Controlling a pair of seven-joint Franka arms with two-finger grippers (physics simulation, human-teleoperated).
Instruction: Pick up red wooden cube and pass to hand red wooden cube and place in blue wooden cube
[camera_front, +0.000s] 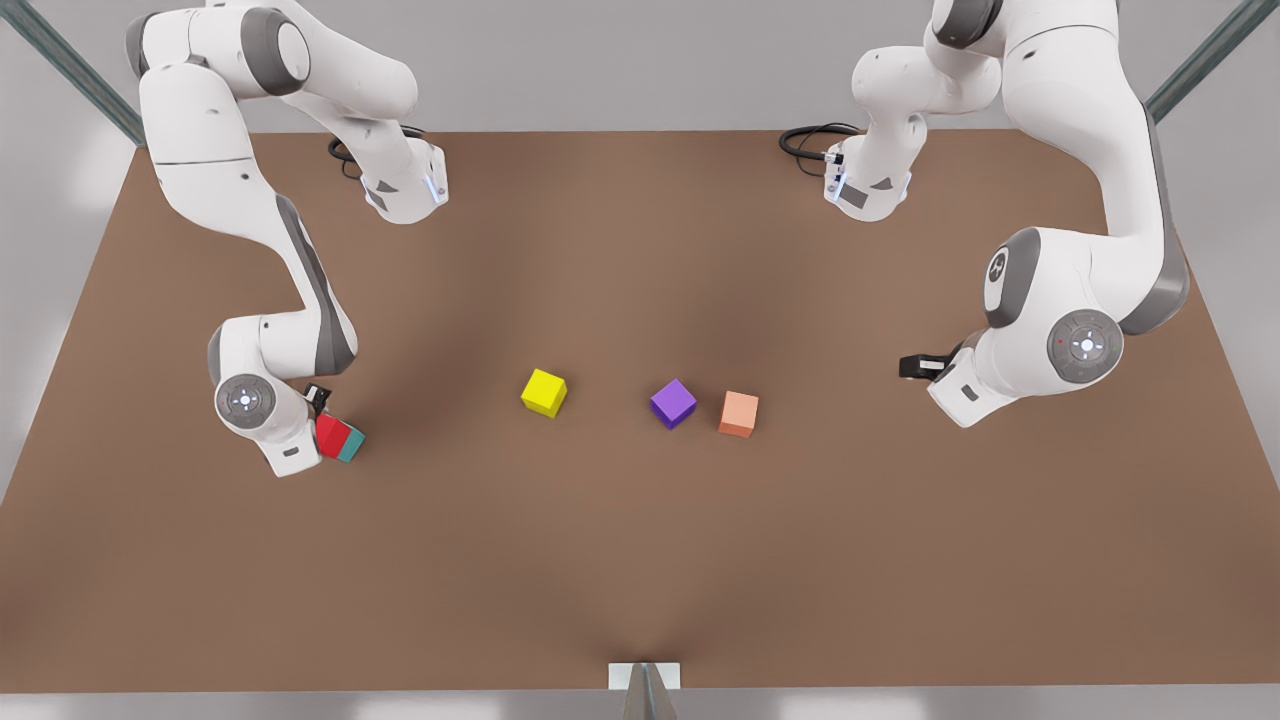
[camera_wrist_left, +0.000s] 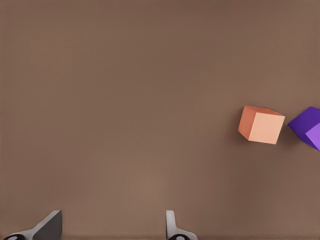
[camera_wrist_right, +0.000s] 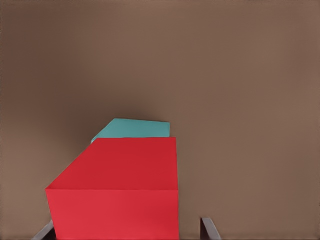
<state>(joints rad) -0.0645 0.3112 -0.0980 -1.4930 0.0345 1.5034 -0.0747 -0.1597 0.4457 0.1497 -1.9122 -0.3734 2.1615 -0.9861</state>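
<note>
The red wooden cube (camera_front: 331, 435) sits on the teal blue wooden cube (camera_front: 353, 444) at the front view's left. In the right wrist view the red wooden cube (camera_wrist_right: 120, 195) covers most of the blue wooden cube (camera_wrist_right: 132, 129), whose far edge peeks out behind it. My right gripper (camera_front: 320, 408) straddles the red cube, open, with a gap between one finger (camera_wrist_right: 210, 229) and the cube's side. My left gripper (camera_front: 910, 367) waits at the front view's right, open and holding nothing, its fingertips (camera_wrist_left: 172, 227) high over bare table.
A yellow cube (camera_front: 544, 392), a purple cube (camera_front: 673, 403) and a pale salmon-orange cube (camera_front: 738, 414) stand across the middle of the brown table (camera_front: 640, 560). The salmon cube (camera_wrist_left: 261, 125) and purple cube (camera_wrist_left: 307, 127) lie ahead of my left gripper.
</note>
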